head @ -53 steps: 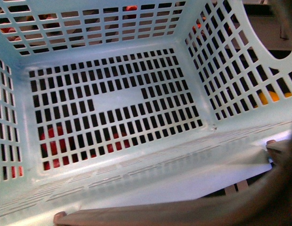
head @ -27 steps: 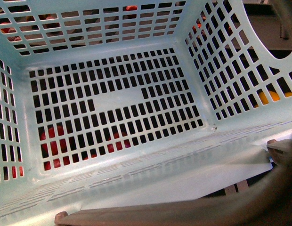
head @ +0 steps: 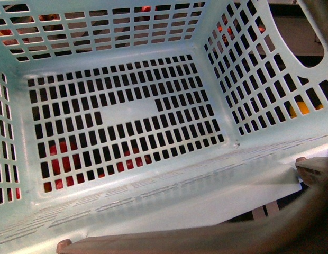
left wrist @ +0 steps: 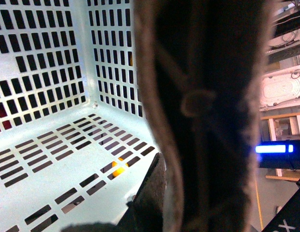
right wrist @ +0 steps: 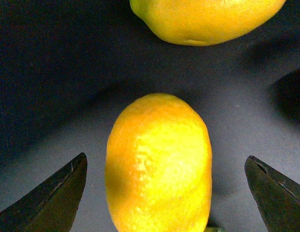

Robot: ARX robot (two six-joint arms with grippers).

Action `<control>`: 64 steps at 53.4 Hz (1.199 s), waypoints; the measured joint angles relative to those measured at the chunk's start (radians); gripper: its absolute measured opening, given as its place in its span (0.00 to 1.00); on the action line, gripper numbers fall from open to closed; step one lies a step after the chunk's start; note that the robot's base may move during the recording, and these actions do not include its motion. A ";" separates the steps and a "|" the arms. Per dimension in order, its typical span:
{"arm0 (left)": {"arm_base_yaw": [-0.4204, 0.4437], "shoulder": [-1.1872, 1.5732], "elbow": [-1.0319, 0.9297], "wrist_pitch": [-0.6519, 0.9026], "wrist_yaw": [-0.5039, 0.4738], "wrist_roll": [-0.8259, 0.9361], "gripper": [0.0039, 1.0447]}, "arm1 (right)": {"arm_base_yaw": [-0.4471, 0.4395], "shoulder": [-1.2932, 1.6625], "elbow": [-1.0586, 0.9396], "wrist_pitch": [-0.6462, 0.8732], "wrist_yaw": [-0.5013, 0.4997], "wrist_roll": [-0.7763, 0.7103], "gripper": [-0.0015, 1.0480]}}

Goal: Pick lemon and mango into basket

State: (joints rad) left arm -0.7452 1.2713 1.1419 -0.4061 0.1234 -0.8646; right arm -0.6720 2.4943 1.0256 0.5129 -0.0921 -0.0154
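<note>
The light teal rectangular plastic basket with slotted lattice walls and floor [head: 129, 114] fills the front view, its inside empty and turned toward the camera, and red shapes show through the floor slots, which suggests it is raised and tilted so fruit can be dropped in. Its brown arched handle [head: 206, 241] crosses the near edge, and in the left wrist view it lies right against the lens. This suggests the left arm is carrying the basket by the handle, but the left pincer's fingers are not visible, so I cannot tell whether it is clenched or released. The smooth oval yellow-orange lemon [right wrist: 157, 159] rests outside the basket on a dark matte surface [right wrist: 53, 72]. The right gripper [right wrist: 167, 193] hangs over it, spread wide, with one dark fingertip [right wrist: 63, 193] on each side. Both tips stand clear of the peel and hold nothing. The lemon's long axis runs across the gap, so the jaws would close on its narrower girth. A longer yellow fruit [right wrist: 208, 19], probably the mango, lies near the lemon but apart from it.
</note>
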 joint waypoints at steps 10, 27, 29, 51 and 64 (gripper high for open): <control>0.000 0.000 0.000 0.000 0.000 0.000 0.05 | 0.016 0.021 0.056 -0.047 0.000 0.004 0.85; 0.000 0.000 0.000 0.000 0.000 -0.001 0.05 | 0.016 0.022 0.055 -0.055 -0.015 0.007 0.49; 0.000 0.000 0.000 0.000 0.000 0.000 0.05 | 0.014 0.015 0.044 -0.051 -0.022 0.006 0.48; 0.000 0.000 0.000 0.000 0.000 -0.001 0.05 | 0.002 -0.516 -0.301 0.000 -0.371 -0.016 0.47; 0.000 0.000 0.000 0.000 0.000 -0.001 0.05 | 0.154 -1.191 -0.470 -0.190 -0.488 0.002 0.47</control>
State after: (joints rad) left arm -0.7452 1.2713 1.1419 -0.4061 0.1234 -0.8654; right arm -0.5179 1.3029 0.5560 0.3229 -0.5804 -0.0135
